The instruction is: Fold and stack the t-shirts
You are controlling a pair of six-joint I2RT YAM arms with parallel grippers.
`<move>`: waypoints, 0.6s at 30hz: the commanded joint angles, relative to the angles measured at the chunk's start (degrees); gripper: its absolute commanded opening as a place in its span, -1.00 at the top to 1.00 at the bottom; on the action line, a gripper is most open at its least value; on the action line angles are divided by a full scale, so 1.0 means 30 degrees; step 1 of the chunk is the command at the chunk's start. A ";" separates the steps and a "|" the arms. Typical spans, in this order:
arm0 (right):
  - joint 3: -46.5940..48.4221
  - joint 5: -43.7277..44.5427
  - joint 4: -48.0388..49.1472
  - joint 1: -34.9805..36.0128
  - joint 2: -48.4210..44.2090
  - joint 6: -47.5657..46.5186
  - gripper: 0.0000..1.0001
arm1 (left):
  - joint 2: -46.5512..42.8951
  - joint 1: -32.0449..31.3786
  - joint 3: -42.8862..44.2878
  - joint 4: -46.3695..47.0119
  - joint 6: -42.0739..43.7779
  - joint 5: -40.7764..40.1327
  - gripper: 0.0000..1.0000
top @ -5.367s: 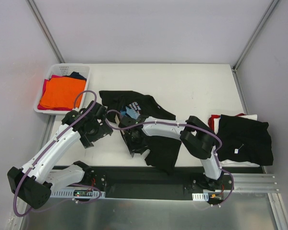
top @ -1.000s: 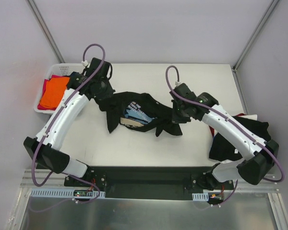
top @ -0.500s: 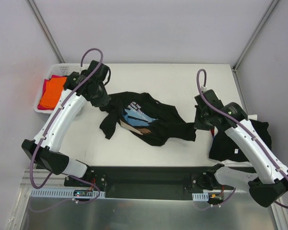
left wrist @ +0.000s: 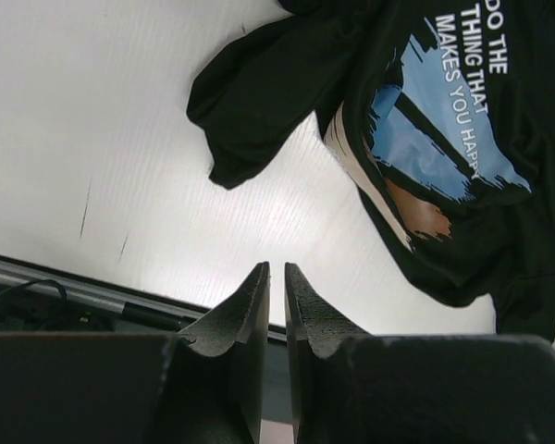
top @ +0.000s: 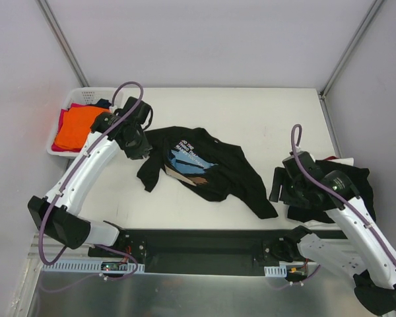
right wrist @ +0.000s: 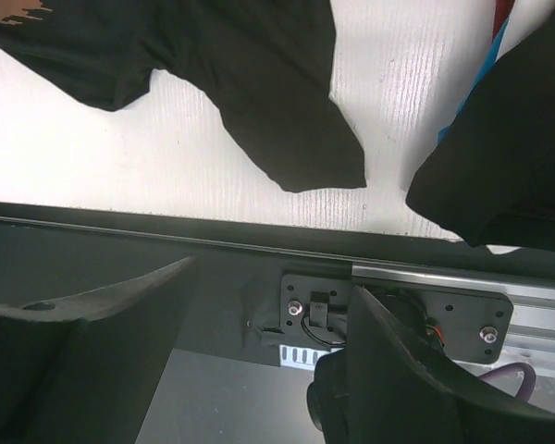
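Top external view: the printed t-shirt lies diagonally, upper-left end beside the nearly closed left gripper, lower-right end near the wide-open right gripper.

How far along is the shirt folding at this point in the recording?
Done: a folded pile sits at the right, a black shirt on top. In hand: the printed black shirt lies spread print-up in the middle, unfolded; the right gripper is open and the left gripper nearly shut, neither gripping cloth. Left: fold and stack that shirt, then the orange shirt and others in the basket.
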 commanded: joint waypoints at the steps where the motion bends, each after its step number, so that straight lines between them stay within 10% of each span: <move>1: 0.0107 -0.0626 -0.0208 -0.0070 0.0480 -0.0124 -0.36 | 0.0572 -0.0105 -0.1797 0.1583 -0.0346 -0.0567 0.76; 18: 0.0455 -0.2385 0.2665 0.0077 0.4847 -0.1237 -0.35 | 0.7280 0.1329 -0.4351 0.5899 0.0651 -0.0186 0.52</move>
